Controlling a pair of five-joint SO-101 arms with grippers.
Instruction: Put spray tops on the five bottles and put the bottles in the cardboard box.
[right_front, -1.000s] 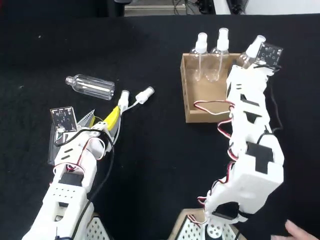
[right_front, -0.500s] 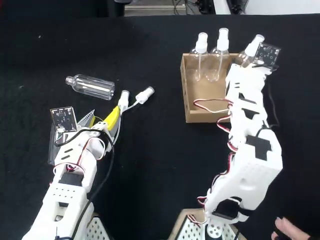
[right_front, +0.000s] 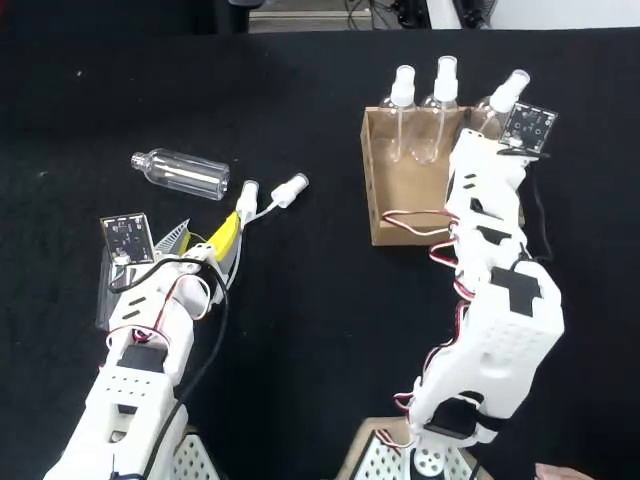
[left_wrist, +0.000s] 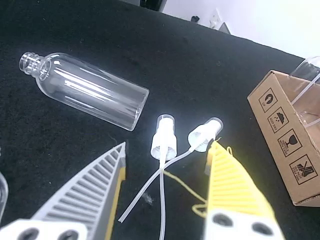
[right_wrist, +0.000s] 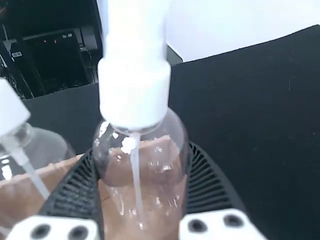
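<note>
A clear bottle (right_front: 181, 172) (left_wrist: 90, 92) without a top lies on the black table. Close to it lie two loose spray tops (right_front: 248, 190) (right_front: 290, 189) (left_wrist: 163, 142) (left_wrist: 205, 134). My left gripper (right_front: 212, 218) (left_wrist: 169, 150) rests open just short of them, one fingertip on each side of the nearer top. The cardboard box (right_front: 383, 190) (left_wrist: 290, 145) holds two capped bottles (right_front: 402, 120) (right_front: 438, 112). My right gripper (right_front: 487, 125) (right_wrist: 142, 185) is shut on a third capped bottle (right_front: 500, 102) (right_wrist: 140, 150), held tilted over the box's far right corner.
A clear bottle-like thing (right_front: 106, 292) lies partly hidden beside the left arm. The right arm's body (right_front: 500, 300) stretches along the right of the box. Bare black table lies between the two arms.
The right arm has shifted only slightly, keeping its capped bottle over the box's far right corner. The left arm has not moved.
</note>
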